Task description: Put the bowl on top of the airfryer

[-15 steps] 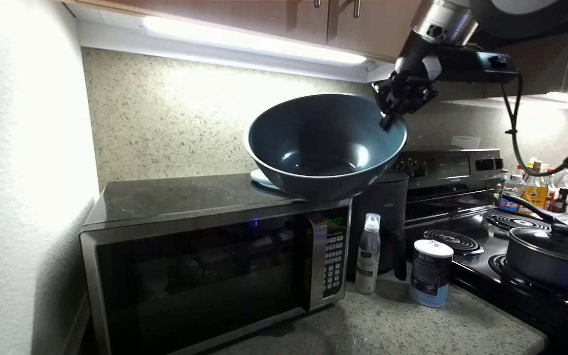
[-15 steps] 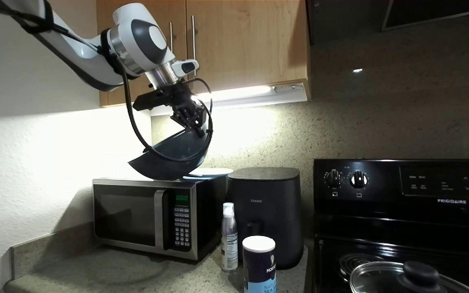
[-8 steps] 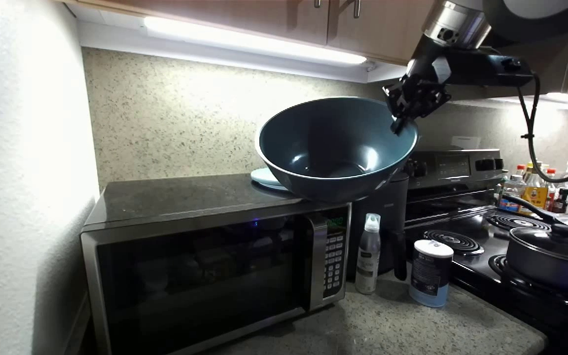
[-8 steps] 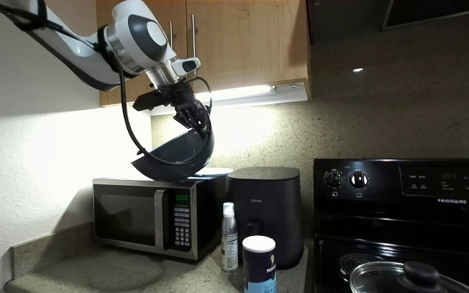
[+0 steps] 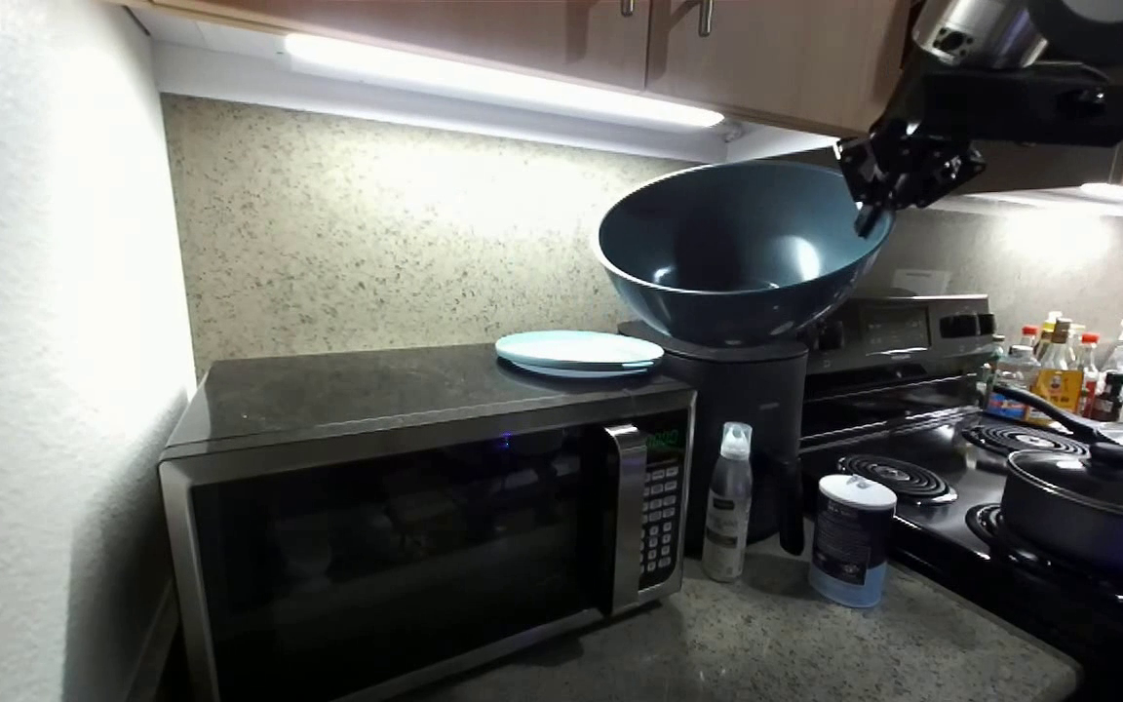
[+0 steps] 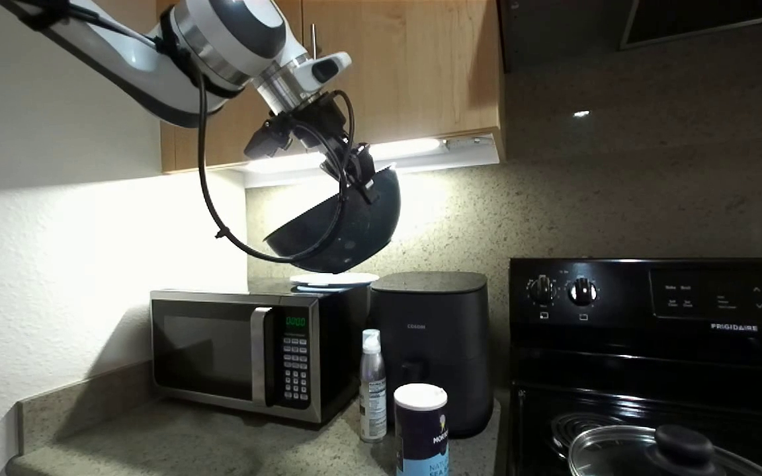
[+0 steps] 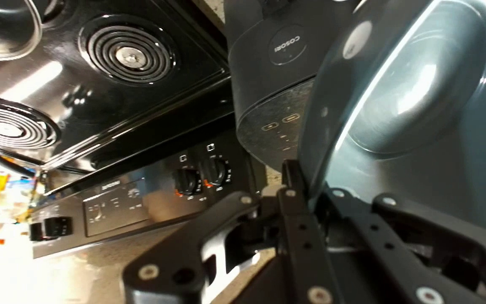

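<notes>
The large dark teal bowl hangs in the air in both exterior views (image 5: 708,234) (image 6: 335,241), tilted. My gripper (image 5: 869,216) is shut on its rim; it also shows in an exterior view (image 6: 364,188). In the wrist view the bowl (image 7: 420,97) fills the right side, its rim between the fingertips (image 7: 312,192). The black airfryer shows in both exterior views (image 5: 766,419) (image 6: 430,344) and in the wrist view (image 7: 264,63), beside the bowl. In an exterior view the bowl's underside overlaps the airfryer's top; another shows it higher, to the left of it.
The silver-fronted microwave (image 5: 386,546) stands beside the airfryer, a pale plate (image 5: 576,353) on top. A spray can (image 5: 727,507) and a salt canister (image 5: 852,546) stand in front. The stove (image 6: 619,330) is on the far side. Cabinets (image 6: 407,73) hang above.
My gripper and the bowl have moved up and to the right in both exterior views, from over the microwave toward the airfryer. The plate now shows fully. The grip on the rim is unchanged.
</notes>
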Controlling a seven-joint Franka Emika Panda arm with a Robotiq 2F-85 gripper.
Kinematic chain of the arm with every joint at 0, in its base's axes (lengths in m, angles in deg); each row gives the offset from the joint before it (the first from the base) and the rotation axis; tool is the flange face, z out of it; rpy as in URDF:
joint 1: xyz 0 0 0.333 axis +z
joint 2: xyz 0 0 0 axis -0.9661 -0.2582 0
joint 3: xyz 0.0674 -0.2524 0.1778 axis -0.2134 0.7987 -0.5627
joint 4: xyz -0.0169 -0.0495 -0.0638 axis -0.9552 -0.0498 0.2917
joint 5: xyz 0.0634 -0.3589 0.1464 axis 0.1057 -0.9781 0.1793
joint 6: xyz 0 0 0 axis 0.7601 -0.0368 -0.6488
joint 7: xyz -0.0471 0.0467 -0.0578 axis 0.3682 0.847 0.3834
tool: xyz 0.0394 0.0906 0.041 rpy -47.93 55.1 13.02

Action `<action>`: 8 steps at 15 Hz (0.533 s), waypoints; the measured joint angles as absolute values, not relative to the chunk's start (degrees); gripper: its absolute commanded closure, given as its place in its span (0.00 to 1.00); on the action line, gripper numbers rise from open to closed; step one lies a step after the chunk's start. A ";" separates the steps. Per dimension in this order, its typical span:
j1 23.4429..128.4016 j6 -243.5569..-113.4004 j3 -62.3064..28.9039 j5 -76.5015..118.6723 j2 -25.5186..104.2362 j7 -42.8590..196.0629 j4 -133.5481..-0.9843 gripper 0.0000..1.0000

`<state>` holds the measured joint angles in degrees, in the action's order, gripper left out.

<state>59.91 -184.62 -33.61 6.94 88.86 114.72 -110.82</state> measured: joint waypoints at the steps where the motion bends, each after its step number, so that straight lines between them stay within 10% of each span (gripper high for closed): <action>1: 58.86 -183.87 -33.68 6.55 89.97 116.48 -111.29 0.96; 8: 57.48 -181.34 -33.62 6.36 91.19 119.68 -112.43 0.96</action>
<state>57.48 -181.34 -33.62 6.36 91.19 119.68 -112.43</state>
